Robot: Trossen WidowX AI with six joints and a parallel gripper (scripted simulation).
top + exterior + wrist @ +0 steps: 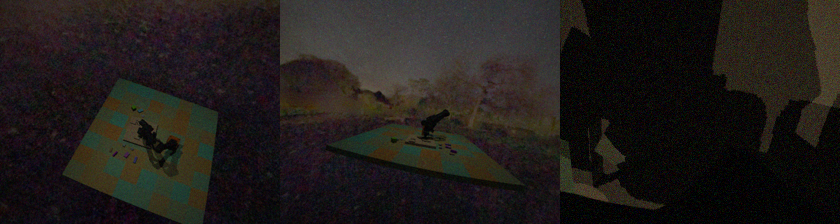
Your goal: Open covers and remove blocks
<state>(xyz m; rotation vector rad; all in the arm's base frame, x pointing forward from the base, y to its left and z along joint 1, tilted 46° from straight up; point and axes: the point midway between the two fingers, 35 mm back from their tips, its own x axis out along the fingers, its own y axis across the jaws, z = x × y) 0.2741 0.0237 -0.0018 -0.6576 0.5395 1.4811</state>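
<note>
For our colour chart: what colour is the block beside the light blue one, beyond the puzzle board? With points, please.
Green (134,108) (394,140); top view.

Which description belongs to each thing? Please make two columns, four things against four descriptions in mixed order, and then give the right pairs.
1. Green block
2. Claw
3. Orange patch
4. Puzzle board

A. Under the arm's base
B. Pale, beneath the arm's reach
C. Beside a light blue piece
D. Shut, holding nothing

1-C, 2-D, 3-A, 4-B

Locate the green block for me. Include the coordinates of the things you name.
In the top view, the green block (134,108) (394,140) lies on the checkered table beyond the board's upper edge, just left of the light-blue block (140,110).
</note>
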